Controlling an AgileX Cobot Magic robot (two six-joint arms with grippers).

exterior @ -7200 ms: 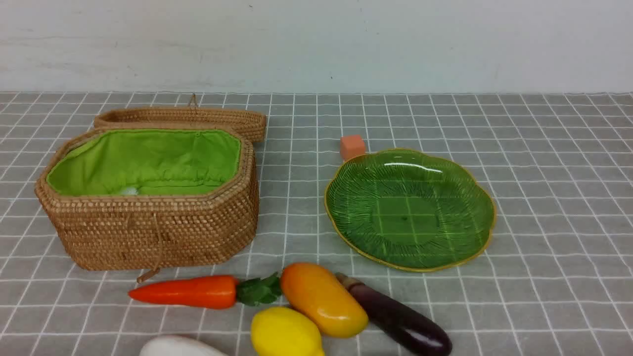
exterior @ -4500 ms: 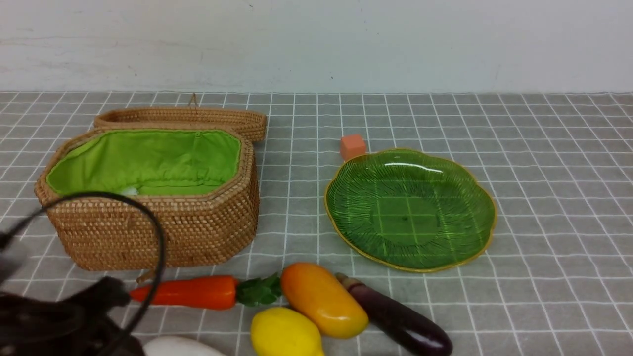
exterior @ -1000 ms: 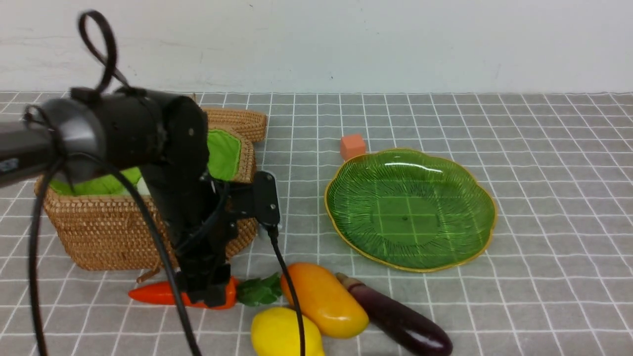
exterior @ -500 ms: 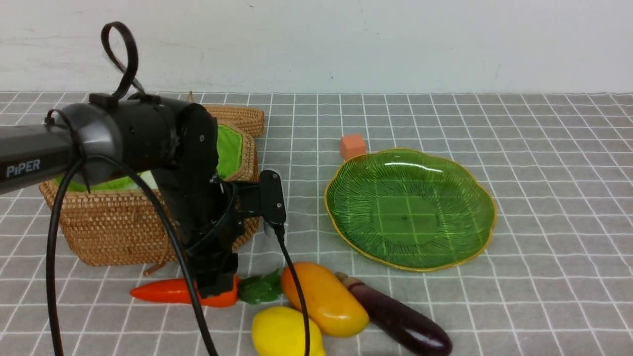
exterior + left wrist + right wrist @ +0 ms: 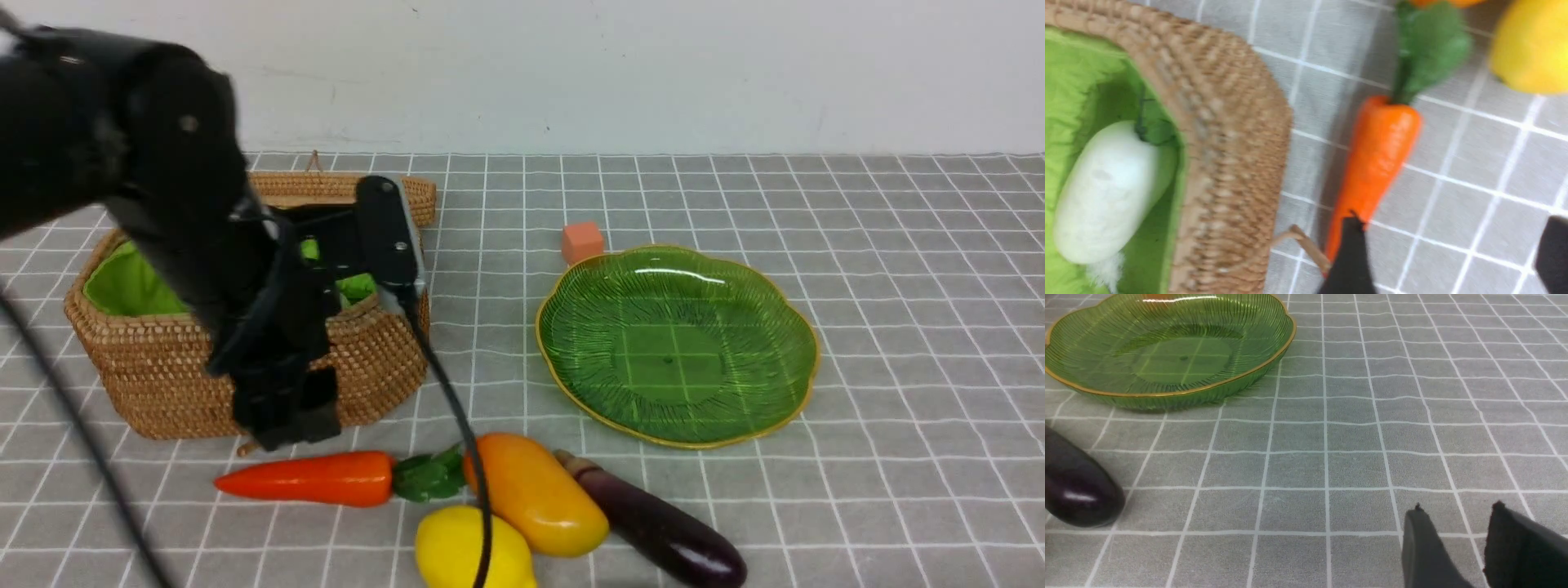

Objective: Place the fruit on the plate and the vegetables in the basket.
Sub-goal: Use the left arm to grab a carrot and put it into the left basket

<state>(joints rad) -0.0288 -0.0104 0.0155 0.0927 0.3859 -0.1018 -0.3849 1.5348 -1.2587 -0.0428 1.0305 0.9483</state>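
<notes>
My left gripper [image 5: 286, 429] is open and empty. It hangs just above the orange carrot [image 5: 302, 478], in front of the wicker basket [image 5: 155, 384]. In the left wrist view the gripper [image 5: 1449, 253] has one fingertip [image 5: 1349, 261] over the carrot's [image 5: 1376, 163] thin end. A white radish [image 5: 1110, 192] lies inside the basket [image 5: 1224, 163]. The mango [image 5: 535, 494], lemon [image 5: 461, 547] and eggplant [image 5: 653, 527] lie on the cloth at the front. The green plate [image 5: 678, 343] is empty. My right gripper [image 5: 1457, 539] is slightly open and empty, low over bare cloth, right of the eggplant [image 5: 1077, 486] and plate [image 5: 1167, 392]. No maroon fruit shows.
A small orange cube [image 5: 581, 242] sits just behind the plate. The basket's lid [image 5: 359, 186] leans behind the basket. The left arm's cable [image 5: 457, 425] hangs in front of the mango and lemon. A grey checked cloth covers the table, and a white wall stands behind.
The left gripper has moved up and now hangs by the basket; the carrot stays on the cloth. The white radish, earlier at the front edge, is now in the basket.
</notes>
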